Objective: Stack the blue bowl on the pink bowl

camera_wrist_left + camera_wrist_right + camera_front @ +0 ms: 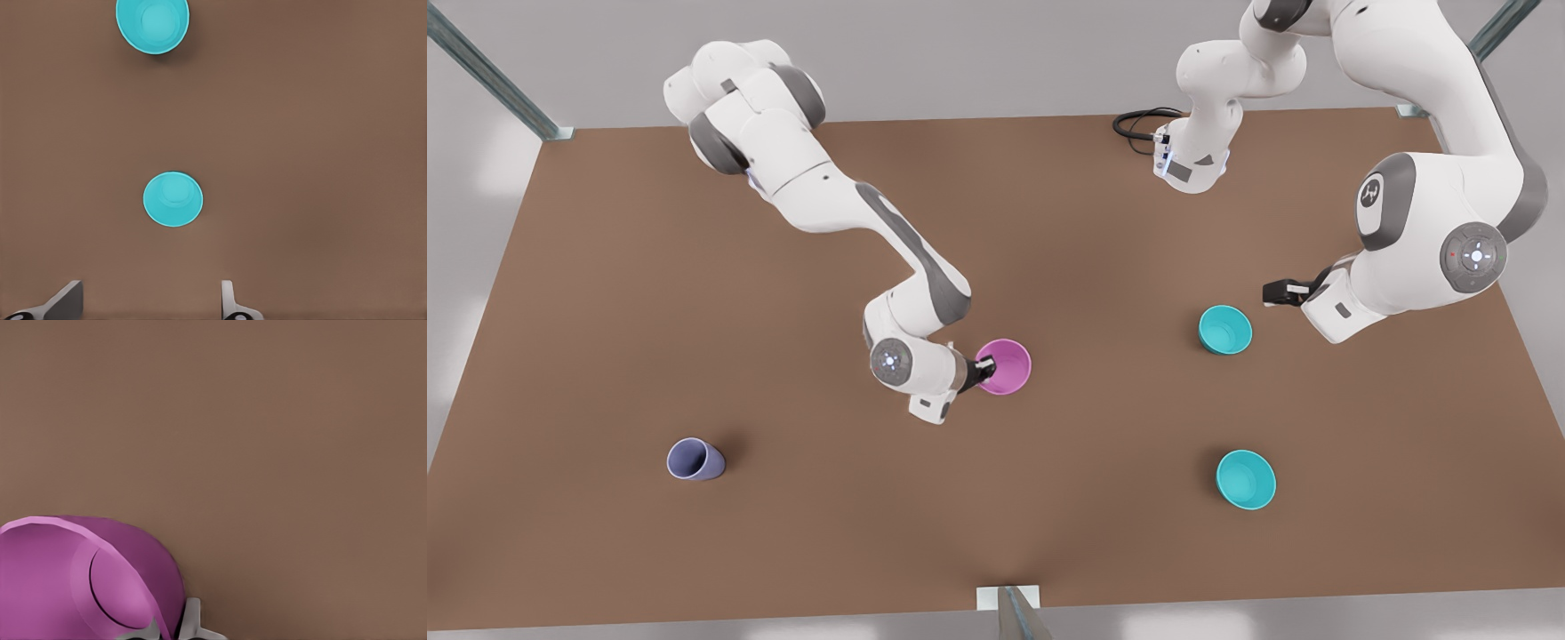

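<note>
Right gripper (985,365) clamps the pink bowl's (1007,364) rim mid-bench. Left gripper (1272,292), fingers apart, hovers just beside the blue bowl (1224,329), toward the bench's right edge in the front view. The blue bowl is probably light, stiff and smooth, so a pinch across its rim seems best.

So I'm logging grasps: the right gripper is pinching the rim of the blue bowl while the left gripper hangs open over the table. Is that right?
Not quite. The right gripper is pinching the rim of the pink bowl, not the blue one, as the right wrist view shows. The blue bowl sits untouched on the table. The rest holds: the left gripper hangs open over the table.
</note>
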{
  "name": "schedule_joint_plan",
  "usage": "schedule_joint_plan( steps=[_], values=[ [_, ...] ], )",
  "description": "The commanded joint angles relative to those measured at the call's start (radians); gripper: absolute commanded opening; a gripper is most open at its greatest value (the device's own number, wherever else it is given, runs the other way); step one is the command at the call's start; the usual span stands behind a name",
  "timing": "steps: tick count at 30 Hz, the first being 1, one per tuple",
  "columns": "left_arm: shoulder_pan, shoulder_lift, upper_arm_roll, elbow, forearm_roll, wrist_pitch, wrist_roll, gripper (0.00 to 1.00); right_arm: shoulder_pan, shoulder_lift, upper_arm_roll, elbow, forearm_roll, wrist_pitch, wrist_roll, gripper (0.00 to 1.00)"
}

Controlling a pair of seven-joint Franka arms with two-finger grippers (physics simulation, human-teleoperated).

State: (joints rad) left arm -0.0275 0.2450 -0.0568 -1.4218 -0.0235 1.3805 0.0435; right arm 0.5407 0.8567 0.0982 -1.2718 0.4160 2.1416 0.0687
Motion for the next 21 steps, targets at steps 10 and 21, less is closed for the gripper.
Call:
schedule_joint_plan(
  steps=[10, 21],
  values=[
    [-0.019, 0.013, -0.003, 0.003, -0.049, -0.021, -0.010, 1.00, 0.024, 0.111, 0.000, 0.055, -0.080, -0.011, 1.004, 1.00],
    [-0.098, 0.092, 0.241, -0.431, -0.102, 0.584, 0.236, 1.00, -0.403, -0.119, 0.002, 0.057, -0.396, -0.522, 0.286, 1.00]
  ],
)
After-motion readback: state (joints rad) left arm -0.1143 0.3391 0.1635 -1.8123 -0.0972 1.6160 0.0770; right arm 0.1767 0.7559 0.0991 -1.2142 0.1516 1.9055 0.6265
